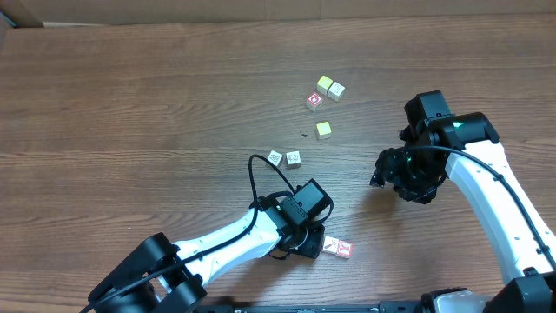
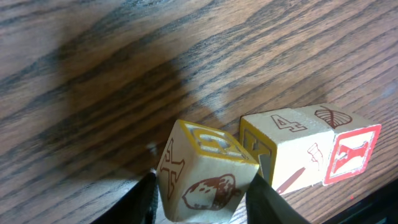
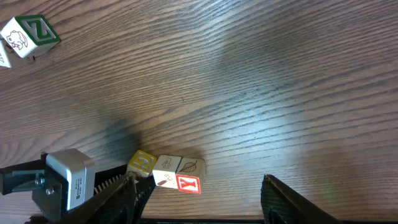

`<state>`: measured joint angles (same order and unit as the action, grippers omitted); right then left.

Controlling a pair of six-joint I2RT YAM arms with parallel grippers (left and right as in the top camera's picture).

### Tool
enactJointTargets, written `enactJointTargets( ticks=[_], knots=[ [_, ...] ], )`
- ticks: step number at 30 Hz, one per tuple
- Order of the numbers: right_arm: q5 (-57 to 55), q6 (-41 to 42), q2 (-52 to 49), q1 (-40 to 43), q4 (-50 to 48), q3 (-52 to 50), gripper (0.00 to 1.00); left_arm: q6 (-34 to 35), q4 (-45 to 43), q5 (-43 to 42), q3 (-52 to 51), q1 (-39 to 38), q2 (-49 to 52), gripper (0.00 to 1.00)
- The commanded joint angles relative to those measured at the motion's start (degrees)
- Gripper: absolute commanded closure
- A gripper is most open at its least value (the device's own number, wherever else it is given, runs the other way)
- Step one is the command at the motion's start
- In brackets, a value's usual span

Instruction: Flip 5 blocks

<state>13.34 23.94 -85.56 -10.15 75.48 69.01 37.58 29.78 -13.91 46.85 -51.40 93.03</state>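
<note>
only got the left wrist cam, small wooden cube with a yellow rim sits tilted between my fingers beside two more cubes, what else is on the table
Observer: Overhead shows six more farther up the brown wooden table: a whitish pair of small wooden cubes, a lone yellow-topped cube, and a cluster of three.
Operator: where's the right arm
Observer: The right gripper hangs open and empty over bare wood, to the right of your three cubes.
Operator: any green one
Observer: Yes, the right wrist view catches a wooden cube with a green Z face, lying apart from yours.
</note>
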Motion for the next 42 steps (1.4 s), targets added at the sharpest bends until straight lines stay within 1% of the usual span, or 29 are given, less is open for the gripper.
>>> enactJointTargets(
  ticks=[1,12,14,17,20,21,22,24,27,28,35,38,42],
  knots=[
    [0.5,-0.2,0.7,0.2,-0.2,1.4,0.35,0.1,-0.3,0.8,-0.1,-0.3,0.2,0.65],
    [0.5,-0.2,0.7,0.2,0.2,1.4,0.34,-0.4,0.4,0.8,-0.1,-0.3,-2.4,0.65],
    [0.5,-0.1,0.7,0.2,0.3,1.4,0.34,-0.9,0.4,0.8,-0.1,-0.3,-3.5,0.62],
    [1.0,0.0,0.7,0.2,0.5,1.4,0.34,-1.2,0.7,0.8,-0.1,-0.3,-5.5,0.60],
    [1.4,0.0,0.7,0.2,0.5,1.4,0.34,-1.4,1.4,1.0,-0.1,-0.3,-7.7,0.55],
    [1.4,0.0,0.7,0.2,0.5,1.4,0.34,-1.4,1.9,1.7,-0.1,-0.3,-8.5,0.55],
    [1.4,0.0,0.7,0.2,0.6,1.4,0.34,-1.4,2.7,2.9,-0.1,-0.3,-9.0,0.58],
    [1.4,0.1,0.7,0.2,0.7,1.4,0.34,-1.3,4.4,6.2,-0.1,-0.1,-9.4,0.71],
    [1.5,0.0,0.7,0.2,0.8,1.4,0.34,-1.4,6.5,8.7,-0.1,1.7,-9.0,0.92],
    [1.9,0.1,0.7,0.2,0.7,1.4,0.34,-1.4,7.1,9.0,-0.1,2.7,-8.6,0.96],
    [2.0,0.0,0.7,0.2,0.3,1.4,0.34,-4.0,7.9,9.4,-0.1,8.7,-6.4,0.96],
    [2.0,0.0,0.7,0.2,0.2,1.4,0.34,-5.2,7.7,9.2,-0.1,9.6,-5.2,0.96],
    [2.0,0.0,0.7,0.2,0.1,1.4,0.34,-6.3,6.4,6.3,-0.1,9.6,-3.1,0.96]
  ],
)
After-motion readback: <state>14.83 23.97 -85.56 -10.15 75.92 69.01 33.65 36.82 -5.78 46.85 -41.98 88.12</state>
